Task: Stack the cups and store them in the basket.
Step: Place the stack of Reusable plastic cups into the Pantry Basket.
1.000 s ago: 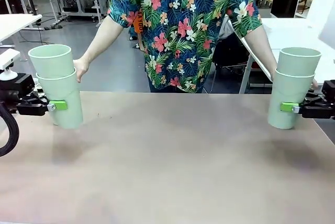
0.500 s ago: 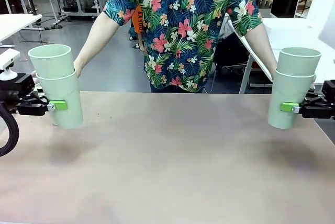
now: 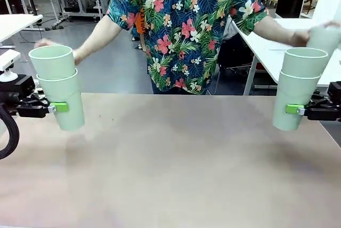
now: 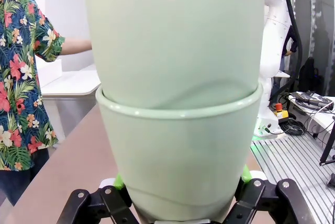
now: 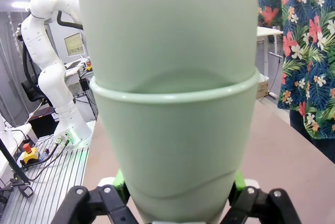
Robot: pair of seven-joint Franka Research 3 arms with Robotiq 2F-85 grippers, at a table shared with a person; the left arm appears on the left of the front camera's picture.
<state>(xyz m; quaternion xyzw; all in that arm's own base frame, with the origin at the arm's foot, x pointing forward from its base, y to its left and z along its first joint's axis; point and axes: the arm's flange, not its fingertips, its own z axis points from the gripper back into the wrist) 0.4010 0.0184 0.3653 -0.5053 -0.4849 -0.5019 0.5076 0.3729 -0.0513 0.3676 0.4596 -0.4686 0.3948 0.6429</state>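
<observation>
The person's hands were low behind the cups a moment ago, and now both are up. One hand point(image 3: 300, 37) has come in over the right edge of the table with a loose cup point(image 3: 325, 37). It holds that cup just above the right stack point(image 3: 299, 87). The cup looks blurry, so it is moving fast. The other hand point(image 3: 43, 43) is up behind the left stack point(image 3: 57, 81), and I cannot tell if it holds anything. The two arms have not moved. The left pincer point(image 3: 63, 108) pinches the bottom cup of its stack, up off the table point(image 3: 176, 159) at the left edge. The right pincer point(image 3: 293, 110) pinches the bottom cup of its stack the same way at the right edge. Each stack has two cups, one sitting inside the other. I think the loose cup is about to go into the right stack and make it three. So the stacking is partly done, and putting the cups away comes after. I see no words or stickers on the cups. An orange tag point(image 3: 139, 23) by the person's shirt may have letters, but they are too small to read.
</observation>
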